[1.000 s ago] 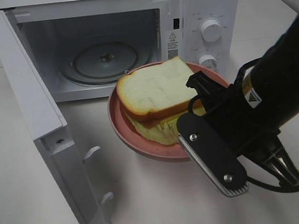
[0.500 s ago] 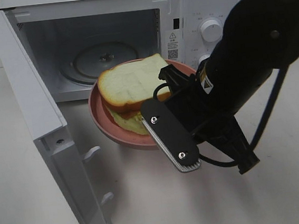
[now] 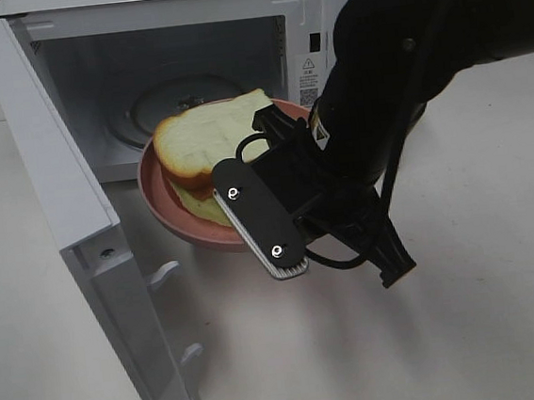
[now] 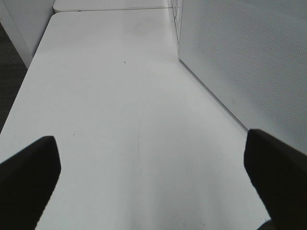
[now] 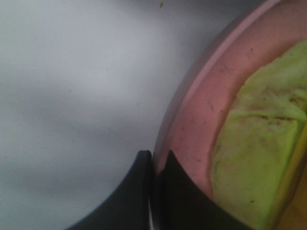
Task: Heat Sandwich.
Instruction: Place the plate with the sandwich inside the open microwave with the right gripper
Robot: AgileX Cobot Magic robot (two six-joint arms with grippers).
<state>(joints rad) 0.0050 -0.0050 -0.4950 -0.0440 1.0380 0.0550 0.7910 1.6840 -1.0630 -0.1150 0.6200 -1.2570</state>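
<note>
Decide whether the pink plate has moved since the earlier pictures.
Yes. The pink plate, carrying the sandwich, has shifted left toward the open microwave.

Matt plate [image 3: 158,209], rough sandwich [image 3: 209,135], smooth plastic microwave [image 3: 40,156].

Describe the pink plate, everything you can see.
Round pink plate, matte, plastic-looking, with a raised rim and faint scuffs. It carries the sandwich: white bread over a yellowish-green layer. The right gripper is shut on its rim, holding it in front of the open microwave, seemingly clear of the table.
</note>
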